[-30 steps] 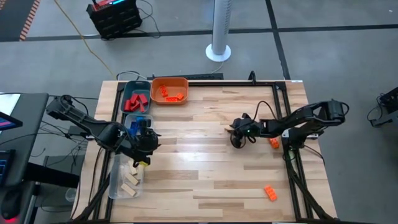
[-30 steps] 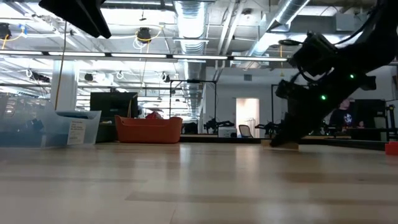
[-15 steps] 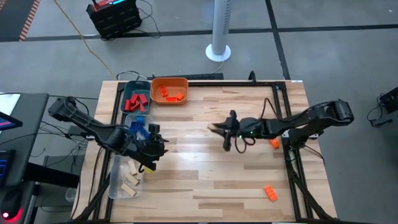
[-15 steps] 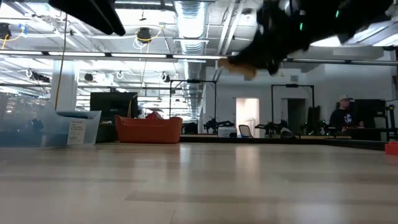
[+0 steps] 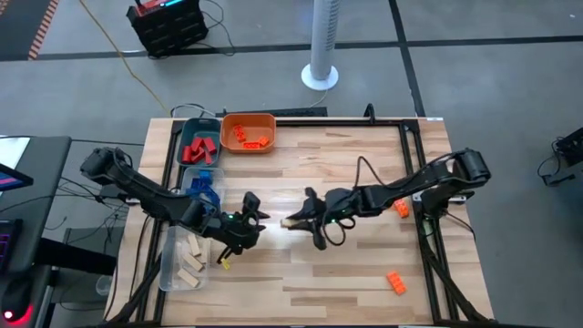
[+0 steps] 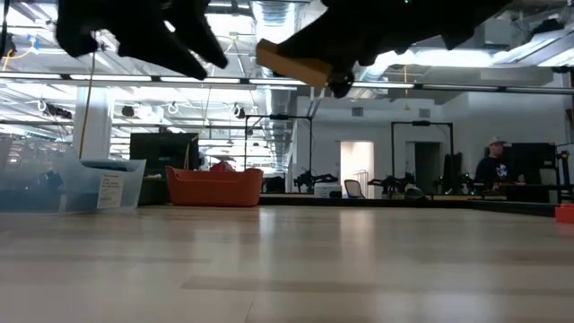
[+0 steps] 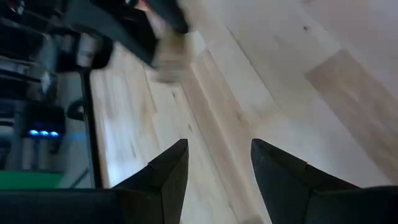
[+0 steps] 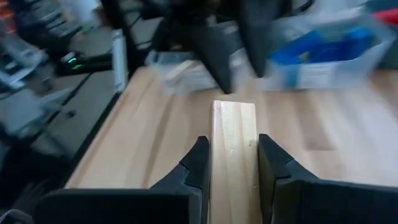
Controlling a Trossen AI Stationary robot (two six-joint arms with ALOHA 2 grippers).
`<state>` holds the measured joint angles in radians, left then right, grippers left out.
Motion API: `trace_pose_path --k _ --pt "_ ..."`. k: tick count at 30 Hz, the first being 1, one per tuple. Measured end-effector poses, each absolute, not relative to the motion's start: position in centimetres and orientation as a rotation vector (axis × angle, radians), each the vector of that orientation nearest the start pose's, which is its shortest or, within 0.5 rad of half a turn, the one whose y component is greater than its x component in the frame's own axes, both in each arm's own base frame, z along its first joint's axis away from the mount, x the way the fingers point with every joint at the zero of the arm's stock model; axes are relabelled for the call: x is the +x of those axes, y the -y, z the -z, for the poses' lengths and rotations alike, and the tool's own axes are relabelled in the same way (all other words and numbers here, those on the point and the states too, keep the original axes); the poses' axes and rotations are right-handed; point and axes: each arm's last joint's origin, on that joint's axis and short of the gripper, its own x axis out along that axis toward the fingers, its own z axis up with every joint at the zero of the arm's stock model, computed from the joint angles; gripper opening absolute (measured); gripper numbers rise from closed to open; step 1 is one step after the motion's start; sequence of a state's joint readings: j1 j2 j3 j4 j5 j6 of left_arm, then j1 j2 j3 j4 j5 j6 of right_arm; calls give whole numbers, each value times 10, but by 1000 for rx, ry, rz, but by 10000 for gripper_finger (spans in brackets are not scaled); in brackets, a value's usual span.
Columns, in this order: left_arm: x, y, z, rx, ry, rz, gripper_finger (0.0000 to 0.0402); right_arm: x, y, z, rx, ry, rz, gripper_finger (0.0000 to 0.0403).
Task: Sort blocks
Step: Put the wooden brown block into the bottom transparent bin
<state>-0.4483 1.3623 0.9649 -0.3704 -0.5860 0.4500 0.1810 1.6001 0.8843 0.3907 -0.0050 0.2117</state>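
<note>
We carried a tan wooden block (image 8: 234, 149) pinched in our right tool (image 5: 293, 221) above the counter (image 5: 364, 264). Our left tool (image 5: 252, 213), spread and empty, hung just beside it. A collision could knock the block loose

Your surface (image 5: 364, 264): pale wood planks, smooth, soft sheen in the low view. Block (image 8: 233, 155) clamped in the right end effector (image 8: 231, 163): bare tan wood, matt, fine grain. Fingers (image 8: 273, 177) on it: dark, matt, plastic-looking. Left end effector (image 7: 219, 165): same dark matt finish. You have an orange tray (image 5: 248, 132) of smooth plastic, loose orange blocks (image 5: 395, 281) glossy plastic, clear bin (image 5: 175, 264) translucent plastic. Floor (image 5: 492, 82): grey, matt.
</note>
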Motion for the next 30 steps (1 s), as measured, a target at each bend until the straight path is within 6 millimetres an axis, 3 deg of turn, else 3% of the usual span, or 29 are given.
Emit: trace_pose_path --k 9,18,30 --pt "270 111 -261 976 -612 104 169 359 -67 -203 216 -419 -212 77" --pt "271 115 -263 1081 -544 257 169 363 -64 -208 241 -365 -226 77" --pt "279 108 -265 1126 -513 232 169 365 -66 -215 259 -331 -235 77"
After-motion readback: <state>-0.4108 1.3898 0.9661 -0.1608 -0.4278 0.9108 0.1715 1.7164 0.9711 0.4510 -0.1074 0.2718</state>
